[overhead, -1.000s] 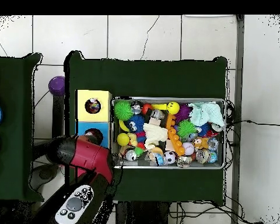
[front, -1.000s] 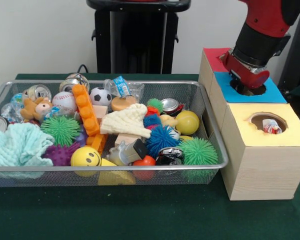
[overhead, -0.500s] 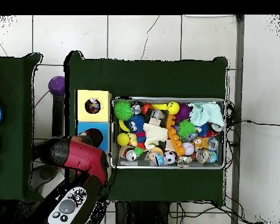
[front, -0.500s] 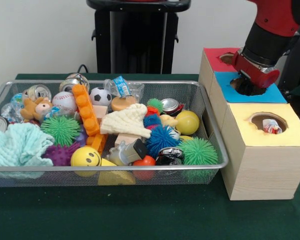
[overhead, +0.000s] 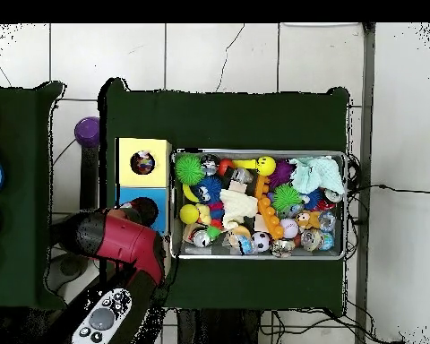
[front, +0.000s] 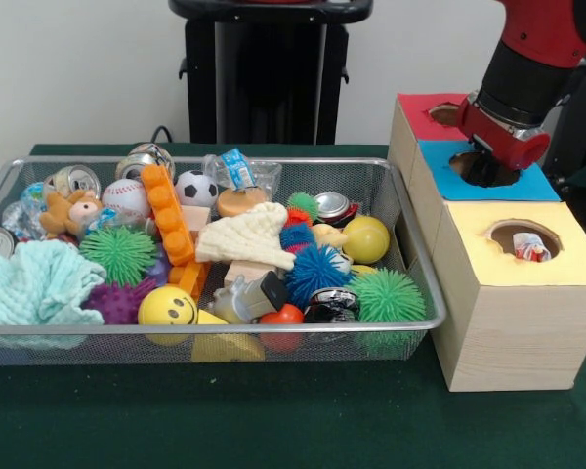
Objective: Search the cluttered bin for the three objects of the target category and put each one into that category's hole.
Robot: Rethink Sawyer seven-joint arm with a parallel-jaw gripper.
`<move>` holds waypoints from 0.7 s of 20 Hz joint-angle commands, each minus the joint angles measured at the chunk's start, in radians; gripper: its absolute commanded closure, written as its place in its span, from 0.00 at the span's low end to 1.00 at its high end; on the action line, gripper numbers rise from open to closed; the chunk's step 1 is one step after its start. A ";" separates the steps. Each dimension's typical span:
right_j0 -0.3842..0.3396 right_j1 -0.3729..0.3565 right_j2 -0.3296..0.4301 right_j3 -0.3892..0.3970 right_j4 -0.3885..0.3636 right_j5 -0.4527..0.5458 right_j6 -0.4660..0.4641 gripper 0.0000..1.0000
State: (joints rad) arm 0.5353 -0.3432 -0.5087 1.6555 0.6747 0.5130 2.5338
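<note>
Here green cloth [front: 273, 420] covers the table; end effector [front: 488, 168] grip state indiscernible.

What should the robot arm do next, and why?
Probably swing back over the wire bin to keep searching. Its hand hangs at the blue-topped box, away from the bin, and some dotted fabric already shows inside the yellow-topped box's hole. No more dotted pieces show among the toys.

Gripper [front: 490, 168] fingers hidden at blue box hole [front: 481, 166], state n/k; fabric piece [front: 530, 248] in yellow box hole [front: 523, 238] partly hidden; arm cut by top edge.
</note>
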 commanded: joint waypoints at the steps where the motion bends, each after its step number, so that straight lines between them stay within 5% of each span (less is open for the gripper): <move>1: -0.021 0.017 0.093 -0.011 0.048 0.023 0.265 1.00; 14: -0.029 -0.013 0.077 -0.024 0.018 0.071 0.231 1.00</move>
State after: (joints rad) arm 0.5353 -0.3520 -0.5086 1.6556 0.6743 0.5130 2.5338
